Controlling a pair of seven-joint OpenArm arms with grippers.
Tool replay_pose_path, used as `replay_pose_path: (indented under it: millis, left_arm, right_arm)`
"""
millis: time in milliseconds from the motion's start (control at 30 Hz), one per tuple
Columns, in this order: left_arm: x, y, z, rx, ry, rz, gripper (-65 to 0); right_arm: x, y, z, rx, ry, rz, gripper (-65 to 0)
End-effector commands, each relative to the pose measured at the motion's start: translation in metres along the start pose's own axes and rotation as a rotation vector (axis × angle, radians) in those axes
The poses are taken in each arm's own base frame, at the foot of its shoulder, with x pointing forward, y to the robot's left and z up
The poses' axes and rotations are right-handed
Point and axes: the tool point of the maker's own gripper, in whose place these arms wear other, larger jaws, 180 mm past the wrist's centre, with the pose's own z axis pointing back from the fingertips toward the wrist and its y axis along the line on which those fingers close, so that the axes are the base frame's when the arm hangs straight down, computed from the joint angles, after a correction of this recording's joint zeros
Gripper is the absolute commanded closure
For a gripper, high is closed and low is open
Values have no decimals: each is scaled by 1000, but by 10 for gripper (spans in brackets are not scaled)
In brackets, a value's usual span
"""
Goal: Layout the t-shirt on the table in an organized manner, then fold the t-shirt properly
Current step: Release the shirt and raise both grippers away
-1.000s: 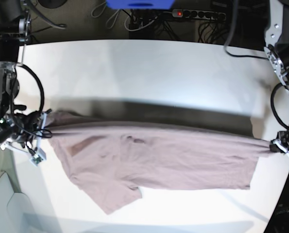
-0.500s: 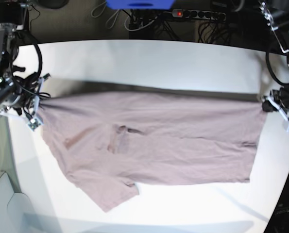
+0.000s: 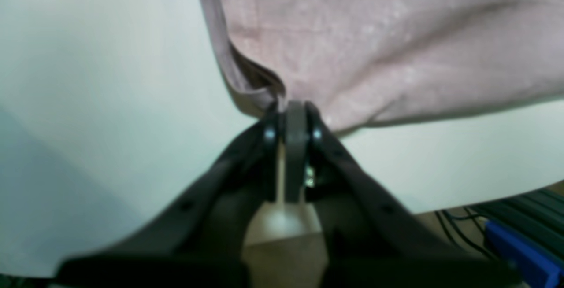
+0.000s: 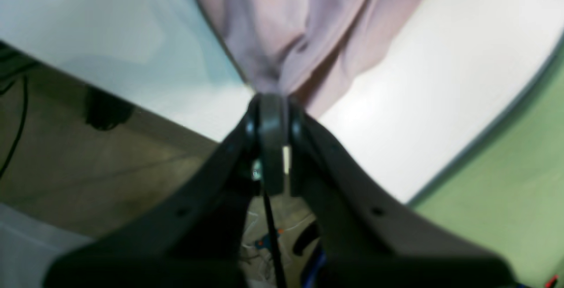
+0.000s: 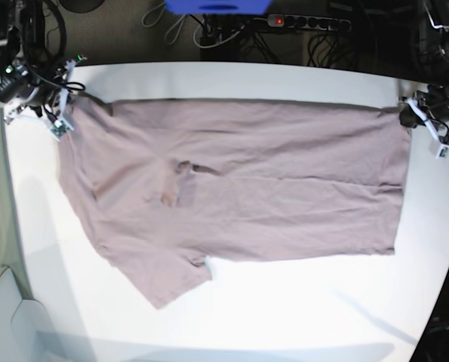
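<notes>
Base view: the shirt (image 5: pixel 239 181) lies spread on the table (image 5: pixel 284 302), a crumple near its middle.

Left wrist: the left gripper (image 3: pixel 293 118) pinches a corner.

Right wrist: the right gripper (image 4: pixel 271 105) pinches bunched cloth; uneven release could leave wrinkles.

Soft mauve cotton cloth in the t-shirt (image 5: pixel 269 181), matt, finely wrinkled, with a darker patch near the collar. Faint woven grain on the t-shirt close up in the left wrist view. Smooth white bench (image 5: pixel 284 317), matt with a mild sheen under the light. Dark matt plastic on the left gripper (image 3: pixel 293 112) and right gripper (image 4: pixel 271 103), small shiny metal screws at the jaws. Glossy blue plastic casing (image 5: pixel 216 6) beyond the bench's far edge.
</notes>
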Motion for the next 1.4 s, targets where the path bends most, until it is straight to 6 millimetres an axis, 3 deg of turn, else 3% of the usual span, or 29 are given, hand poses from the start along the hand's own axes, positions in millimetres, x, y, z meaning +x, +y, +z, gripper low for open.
replay_pose_path:
  millis: [0,100,300,667,933,1033,1200,1300,1367]
  left_arm:
    - [14,12,15,32,-49,-14,-1]
    - [18,25,29,75,-82,0,-1]
    - [7,38,39,115,-25,24,-1]
    - [-1,35,35,105,0,31,-1]
    - [-11,34,37,105,20,27,-2]
    - [-16,34,36,104,37,32,-61]
    - [-25,33,37,104,51,33,-265]
    - [-22,33,38,103,41,33,-304]
    - [-22,33,39,103,38,36,-305]
  right_arm:
    - [1,-7,5,-19,-9,14,0]
    - [-4,-4,5,-13,4,16,0]
    - [-11,-6,6,-16,24,29,0]
    - [-38,16,4,35,89,32,0]
    - [-41,15,5,33,97,26,0]
    - [-41,15,5,32,99,26,-41]
    - [-41,13,5,29,100,27,-156]
    - [-41,13,5,27,103,28,-162]
    - [-44,2,9,-5,109,10,-166]
